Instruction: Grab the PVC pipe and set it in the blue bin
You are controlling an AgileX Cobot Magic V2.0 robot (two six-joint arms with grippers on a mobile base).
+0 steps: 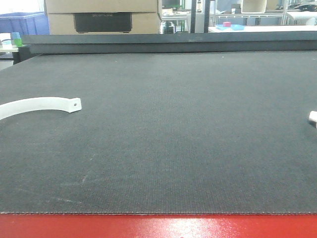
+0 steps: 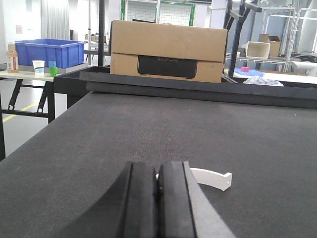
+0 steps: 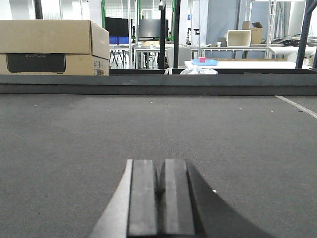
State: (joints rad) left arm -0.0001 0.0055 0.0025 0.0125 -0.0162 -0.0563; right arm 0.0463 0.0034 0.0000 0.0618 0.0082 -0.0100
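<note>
Left claw [image 2: 157,191] pads pressed together, gripping nothing; right claw [image 3: 159,186] likewise. PVC pipe [image 1: 313,118]: rounded white end at the worktop's [image 1: 173,139] right edge. Curved white strap [image 1: 39,105] lies left. Blue bin [image 2: 47,52] sits beyond the far-left corner. Cardboard box [image 2: 168,49] lettering unreadable.

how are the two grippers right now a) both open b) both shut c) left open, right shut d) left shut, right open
b: in the wrist views the left gripper and the right gripper each show their pads pressed together, with nothing held between them.
</note>
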